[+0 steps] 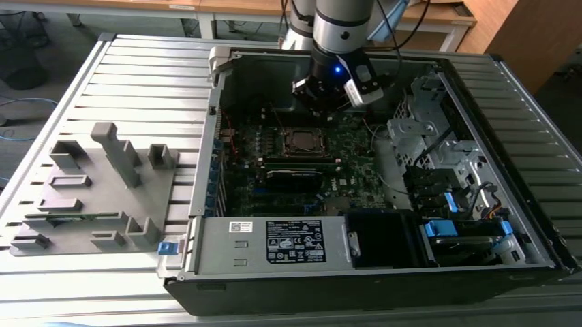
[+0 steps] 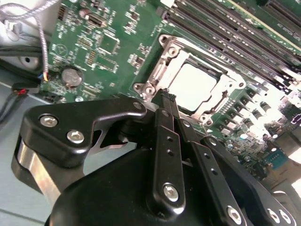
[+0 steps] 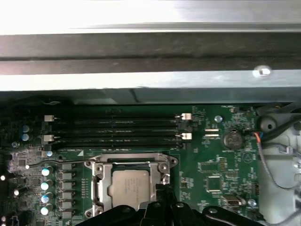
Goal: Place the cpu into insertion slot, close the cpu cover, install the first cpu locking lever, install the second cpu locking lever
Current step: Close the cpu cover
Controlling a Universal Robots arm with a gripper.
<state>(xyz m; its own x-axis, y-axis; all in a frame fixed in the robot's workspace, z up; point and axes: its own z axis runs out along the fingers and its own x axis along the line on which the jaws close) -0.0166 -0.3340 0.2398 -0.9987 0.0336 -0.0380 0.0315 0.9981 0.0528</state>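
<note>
The cpu (image 2: 190,85) (image 3: 128,186), a dull silver square, lies flat in the insertion slot (image 1: 303,141) on the green motherboard. The cpu cover (image 2: 162,70) (image 3: 101,183), a silver frame, lies down around it, with the chip showing through its window. A thin metal lever rod (image 3: 56,164) runs off one side of the socket. My gripper (image 2: 167,96) (image 3: 162,188) (image 1: 326,102) hangs inside the case, its black fingers shut together with nothing between them. Their tip sits at the cover's edge. I cannot tell if it touches.
Long black memory slots (image 3: 113,125) (image 2: 225,33) run beside the socket. A coin battery (image 2: 71,74) and loose cables (image 2: 28,14) lie nearby. The case wall (image 3: 150,47) rises close by. A power supply (image 1: 272,242), drive bays (image 1: 454,218) and a grey fixture (image 1: 100,191) appear in the exterior view.
</note>
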